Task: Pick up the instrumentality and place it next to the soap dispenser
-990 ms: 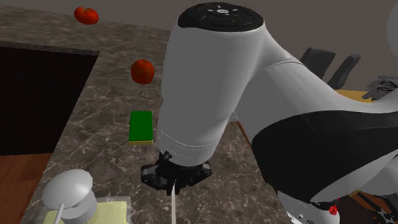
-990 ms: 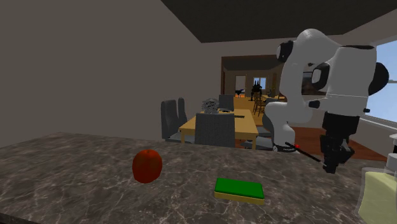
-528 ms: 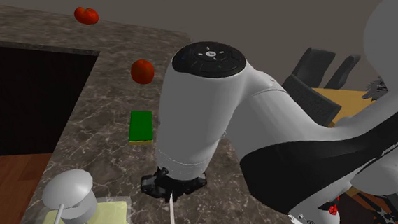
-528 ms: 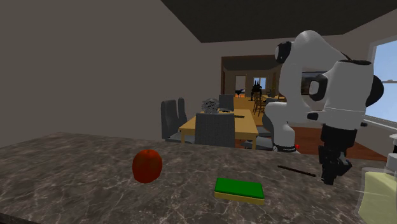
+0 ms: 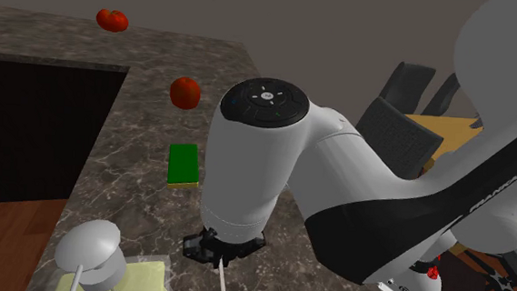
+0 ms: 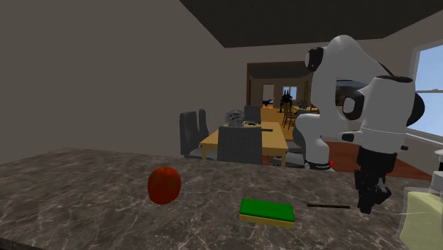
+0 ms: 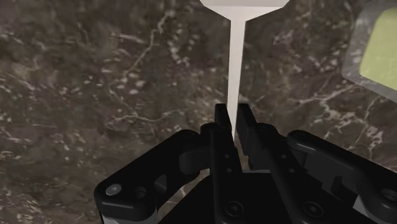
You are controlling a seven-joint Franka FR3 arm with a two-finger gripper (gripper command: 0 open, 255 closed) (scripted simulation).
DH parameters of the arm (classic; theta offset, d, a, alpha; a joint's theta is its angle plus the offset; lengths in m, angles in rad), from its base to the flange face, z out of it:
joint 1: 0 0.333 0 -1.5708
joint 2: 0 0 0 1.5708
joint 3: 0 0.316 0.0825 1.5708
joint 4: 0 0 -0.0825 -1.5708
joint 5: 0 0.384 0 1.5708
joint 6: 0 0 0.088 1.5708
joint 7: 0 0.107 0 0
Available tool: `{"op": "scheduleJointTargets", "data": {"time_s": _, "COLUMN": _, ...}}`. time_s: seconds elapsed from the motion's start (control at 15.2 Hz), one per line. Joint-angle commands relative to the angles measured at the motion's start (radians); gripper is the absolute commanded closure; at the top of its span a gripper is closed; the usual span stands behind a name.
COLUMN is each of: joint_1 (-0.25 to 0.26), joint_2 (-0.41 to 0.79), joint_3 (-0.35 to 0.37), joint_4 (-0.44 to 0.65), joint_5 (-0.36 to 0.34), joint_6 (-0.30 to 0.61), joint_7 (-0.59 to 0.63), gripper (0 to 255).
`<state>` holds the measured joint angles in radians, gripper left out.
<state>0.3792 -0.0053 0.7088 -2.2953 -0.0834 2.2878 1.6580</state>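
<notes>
Tomatoes [image 5: 112,19] [image 5: 185,92] two, green sponge [image 5: 183,164] one, white tool [image 7: 235,70] one, clasped in claw [image 7: 233,114].

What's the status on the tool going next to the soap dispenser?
Gripper shut on white tool. Tool over counter, beside soap dispenser. Green sponge apart, not in the way.

**A:** How many tomatoes do I have?
**B:** You have two: the far tomato [image 5: 112,19] and the near tomato [image 5: 185,92].
**A:** And the other things?
**B:** You have one green sponge [image 5: 183,163], one soap dispenser [image 5: 92,250] and one white utensil [image 7: 237,70].
**A:** And the robot?
**B:** You see one arm [image 5: 256,158] with one gripper [image 7: 232,118], and this one has two fingers [image 7: 221,118].
**A:** Behind the counter [image 5: 130,133]?
**B:** You see one dining table [image 6: 273,136]; the chairs I cannot count exactly.
</notes>
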Motion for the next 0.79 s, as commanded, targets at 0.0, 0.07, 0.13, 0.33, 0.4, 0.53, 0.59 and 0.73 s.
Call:
{"op": "scheduleJointTargets", "data": {"time_s": 0.0, "joint_1": 0.000, "joint_2": 0.000, "joint_3": 0.000, "joint_4": 0.000, "joint_5": 0.000, "joint_6": 0.001, "joint_7": 0.000, "gripper": 255}}
{"op": "scheduleJointTargets", "data": {"time_s": 0.07, "joint_1": 0.000, "joint_2": 0.000, "joint_3": 0.000, "joint_4": 0.000, "joint_5": 0.000, "joint_6": 0.001, "joint_7": 0.000, "gripper": 255}}
{"op": "scheduleJointTargets", "data": {"time_s": 0.13, "joint_1": 0.000, "joint_2": 0.000, "joint_3": 0.000, "joint_4": 0.000, "joint_5": 0.000, "joint_6": 0.001, "joint_7": 0.000, "gripper": 0}}
{"op": "scheduleJointTargets", "data": {"time_s": 0.33, "joint_1": 0.000, "joint_2": 0.000, "joint_3": 0.000, "joint_4": 0.000, "joint_5": 0.000, "joint_6": 0.001, "joint_7": 0.000, "gripper": 0}}
{"op": "scheduleJointTargets", "data": {"time_s": 0.4, "joint_1": 0.000, "joint_2": 0.000, "joint_3": 0.000, "joint_4": 0.000, "joint_5": 0.000, "joint_6": 0.001, "joint_7": 0.000, "gripper": 0}}
{"op": "scheduleJointTargets", "data": {"time_s": 0.53, "joint_1": 0.000, "joint_2": -0.026, "joint_3": 0.000, "joint_4": 0.013, "joint_5": 0.024, "joint_6": -0.032, "joint_7": -0.017, "gripper": 0}}
{"op": "scheduleJointTargets", "data": {"time_s": 0.59, "joint_1": 0.001, "joint_2": -0.050, "joint_3": -0.001, "joint_4": 0.029, "joint_5": 0.045, "joint_6": -0.065, "joint_7": -0.033, "gripper": 0}}
{"op": "scheduleJointTargets", "data": {"time_s": 0.73, "joint_1": 0.003, "joint_2": -0.088, "joint_3": -0.005, "joint_4": 0.059, "joint_5": 0.077, "joint_6": -0.125, "joint_7": -0.056, "gripper": 0}}
